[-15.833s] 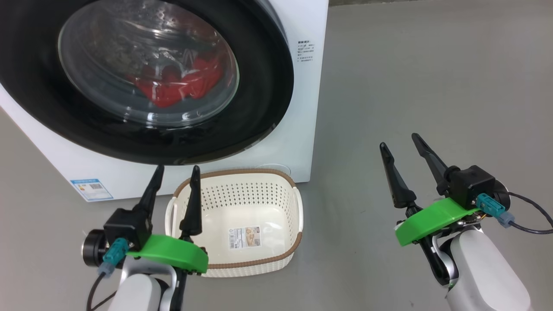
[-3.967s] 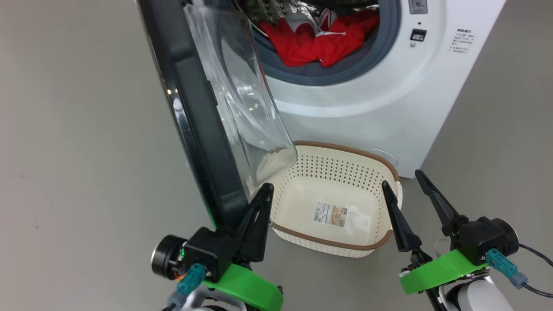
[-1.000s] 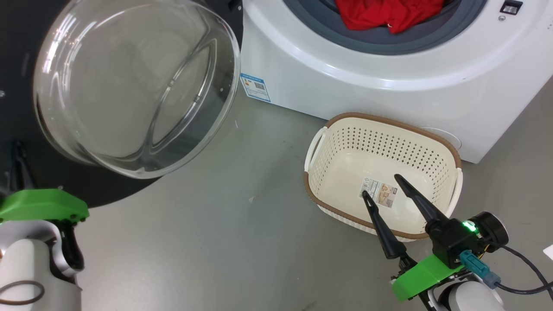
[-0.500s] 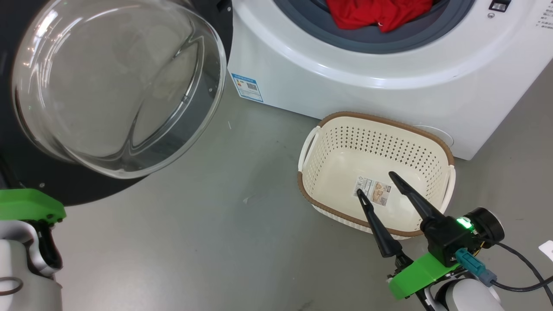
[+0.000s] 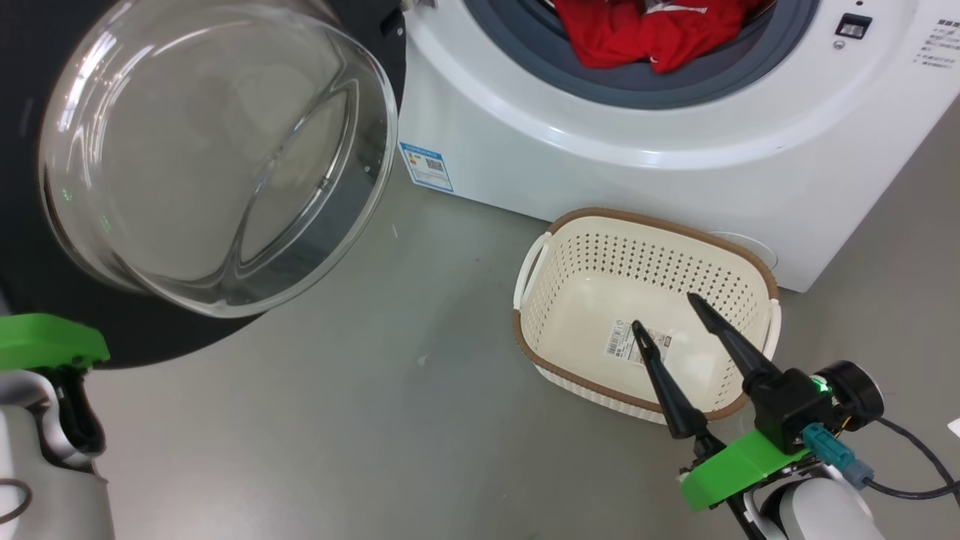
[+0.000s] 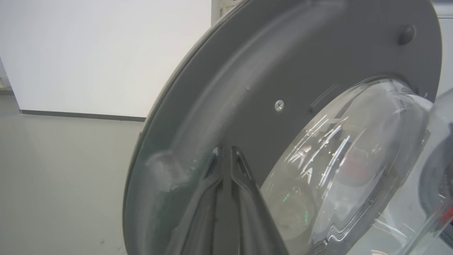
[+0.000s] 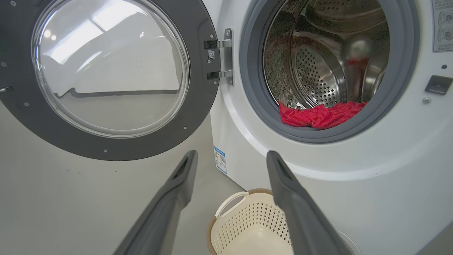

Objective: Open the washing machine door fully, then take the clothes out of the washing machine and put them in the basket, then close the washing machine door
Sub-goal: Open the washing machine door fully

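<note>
— Looking at the biggest thing first: the washing machine (image 5: pixel 675 150) stands white on the grey floor (image 5: pixel 390 435). Its mouth is uncovered and the steel drum (image 7: pixel 318 71) shines behind the grey gasket (image 7: pixel 254 106).

— And the washing machine door (image 5: pixel 217 157)?

— It's swung wide on its hinge (image 7: pixel 226 56) at the machine's left side, and the glass bowl bulges out from the dark rim.

— Where's the basket?

— The basket (image 5: pixel 645 220) sits upright on the floor, just before the machine's foot and near its right front corner. It holds nothing but the label sticker (image 5: pixel 619 341) on its base.

— And the clothes?

— The clothes (image 5: pixel 637 34) lie bunched and red at the drum's lower lip, resting on the gasket.

— What about the grippers?

— The right gripper (image 5: pixel 664 311) hovers over the basket's near rim, fingers spread, nothing between them. The left gripper (image 6: pixel 225 150) has its fingers pressed together with nothing in between. Its tips are up by the door's grey inner face, just beside the glass. Whether they touch it, I can't tell.
</note>
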Motion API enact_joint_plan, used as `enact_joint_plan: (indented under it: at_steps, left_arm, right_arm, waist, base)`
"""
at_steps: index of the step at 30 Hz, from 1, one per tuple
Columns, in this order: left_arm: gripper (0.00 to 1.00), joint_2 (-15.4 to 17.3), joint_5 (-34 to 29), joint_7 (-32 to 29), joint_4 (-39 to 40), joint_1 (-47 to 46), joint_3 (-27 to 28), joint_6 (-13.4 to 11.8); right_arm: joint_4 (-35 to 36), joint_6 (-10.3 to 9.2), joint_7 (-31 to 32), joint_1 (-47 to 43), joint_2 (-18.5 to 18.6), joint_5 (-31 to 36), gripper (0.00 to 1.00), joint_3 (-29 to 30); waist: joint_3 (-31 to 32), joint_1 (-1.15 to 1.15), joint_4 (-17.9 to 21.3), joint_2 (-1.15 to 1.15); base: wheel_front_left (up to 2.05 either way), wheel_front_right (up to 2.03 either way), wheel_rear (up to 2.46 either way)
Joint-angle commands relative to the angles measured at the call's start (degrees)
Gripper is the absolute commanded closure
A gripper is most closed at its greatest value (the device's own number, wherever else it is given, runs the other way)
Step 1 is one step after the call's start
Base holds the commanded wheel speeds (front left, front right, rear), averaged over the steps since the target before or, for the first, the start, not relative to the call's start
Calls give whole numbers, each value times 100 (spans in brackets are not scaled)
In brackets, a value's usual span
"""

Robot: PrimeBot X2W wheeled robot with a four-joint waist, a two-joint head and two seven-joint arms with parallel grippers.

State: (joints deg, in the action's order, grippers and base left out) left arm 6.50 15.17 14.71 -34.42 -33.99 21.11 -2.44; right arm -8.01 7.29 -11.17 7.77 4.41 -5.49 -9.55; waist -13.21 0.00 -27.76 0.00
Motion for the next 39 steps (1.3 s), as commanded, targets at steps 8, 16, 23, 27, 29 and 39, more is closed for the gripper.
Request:
enact_joint_plan:
  at_steps: [8, 16, 23, 27, 29, 39]
  left_arm:
    - [0, -41, -220, 29, 1631, 419, 221, 375]
    - [0, -281, -117, 29, 2869, 765, -203, 828]
    - [0, -336, -79, 29, 3109, 1100, -868, 917]
    - [0, -253, -52, 28, 3104, 1247, -1314, 965]
    - [0, -146, -4, 28, 3089, 1328, -1522, 979]
    - [0, 136, 329, 18, 2935, 1925, -1828, 990]
  right_arm:
    - [-44, 20, -252, 256, -124, -81, 0, 243]
    - [-103, 20, -357, 317, -148, -64, 0, 719]
    - [-78, 20, -379, 385, -152, -122, 0, 989]
    - [36, 20, -381, 355, -152, -156, 0, 1177]
    - [84, 20, -381, 320, -152, -204, 0, 1247]
    - [147, 20, -382, 49, -153, -337, 0, 1317]
  waist:
    - [300, 0, 325, 0]
    - [434, 0, 750, 0]
    - [518, 0, 1199, 0]
    - [550, 0, 1542, 0]
    - [560, 0, 1712, 0]
    - [796, 0, 2539, 0]
  base:
    - [0, 0, 0]
    - [0, 0, 0]
    - [0, 0, 0]
    - [0, 0, 0]
    - [0, 0, 0]
    - [0, 0, 0]
